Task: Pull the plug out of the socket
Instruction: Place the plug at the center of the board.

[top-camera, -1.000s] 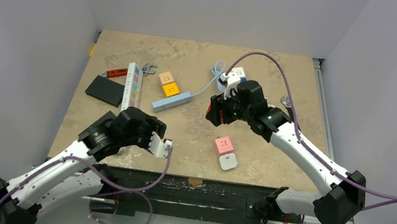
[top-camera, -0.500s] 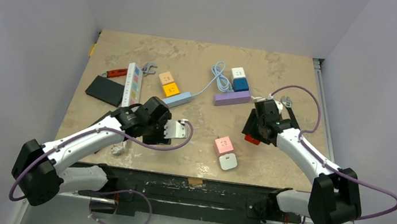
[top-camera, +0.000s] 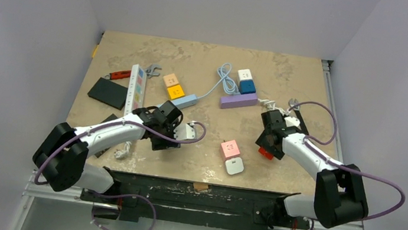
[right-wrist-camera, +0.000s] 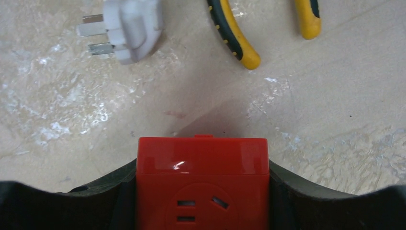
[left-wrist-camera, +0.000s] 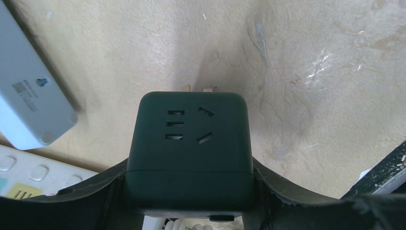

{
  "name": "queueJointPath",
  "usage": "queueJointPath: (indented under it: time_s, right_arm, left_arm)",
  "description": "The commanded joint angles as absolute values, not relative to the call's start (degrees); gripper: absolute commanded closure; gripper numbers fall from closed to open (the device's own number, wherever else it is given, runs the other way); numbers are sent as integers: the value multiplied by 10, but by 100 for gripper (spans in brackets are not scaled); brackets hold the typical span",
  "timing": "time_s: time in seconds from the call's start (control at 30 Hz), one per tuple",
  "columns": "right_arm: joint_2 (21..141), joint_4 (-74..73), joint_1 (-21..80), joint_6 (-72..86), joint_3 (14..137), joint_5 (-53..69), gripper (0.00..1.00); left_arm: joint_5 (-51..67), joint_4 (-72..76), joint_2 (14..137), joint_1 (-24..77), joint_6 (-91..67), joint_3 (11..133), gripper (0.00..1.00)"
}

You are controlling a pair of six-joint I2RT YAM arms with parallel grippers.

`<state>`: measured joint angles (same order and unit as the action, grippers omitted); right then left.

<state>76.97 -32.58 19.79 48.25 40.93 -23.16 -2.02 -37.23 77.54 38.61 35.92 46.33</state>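
Since a second ago the right arm has swung from mid-counter [top-camera: 209, 56] toward the right edge. The right gripper [right-wrist-camera: 202, 191] clamps a red socket cube [right-wrist-camera: 201, 163]; a loose white plug [right-wrist-camera: 131, 26] lies beyond it. The left gripper [left-wrist-camera: 189, 184] clamps a dark socket cube [left-wrist-camera: 190, 129], prongs exposed, near the near edge.

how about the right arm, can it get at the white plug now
Probably not yet: the white plug lies close ahead, nothing between, but the right pincer is shut on the red socket cube.
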Motion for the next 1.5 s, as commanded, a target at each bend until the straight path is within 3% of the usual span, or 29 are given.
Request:
queueJointPath:
  time_s: [0.0, 0.13, 0.23, 0.27, 0.43, 0.47, 0.53, 0.57, 0.63, 0.9, 1.17, 1.47]
  right_arm:
    - [763, -321, 192, 517, 400, -286, 84]
    - [776, -310, 190, 513, 397, -277, 55]
    - [782, -307, 188, 514, 398, -271, 29]
    - [782, -308, 189, 515, 399, -271, 24]
    - [780, -320, 189, 514, 408, -276, 12]
    - [777, -323, 189, 512, 411, -276, 11]
    - [763, -329, 189, 507, 418, -271, 9]
    - [754, -334, 189, 504, 423, -269, 9]
    - [734, -346, 189, 494, 436, -268, 6]
    - [653, -367, 219, 432, 488, -273, 1]
    - [702, -381, 383, 349, 571, -298, 1]
    - [800, -331, 459, 239, 569, -123, 1]
  left_arm:
    - [-35, -336, 791, 380, 342, 451, 100]
    - [-37, -333, 809, 380, 340, 439, 89]
    - [-33, -332, 814, 380, 340, 431, 76]
    - [-32, -331, 814, 380, 340, 429, 71]
    - [-28, -335, 817, 380, 340, 426, 46]
    - [-28, -336, 815, 380, 340, 427, 32]
    - [-23, -347, 807, 380, 336, 434, 22]
    - [-15, -358, 802, 380, 335, 440, 9]
    - [-4, -382, 791, 380, 329, 454, 1]
    - [69, -485, 717, 380, 288, 548, 0]
    - [110, -576, 670, 356, 265, 670, 0]
    - [120, -590, 634, 315, 260, 695, 0]
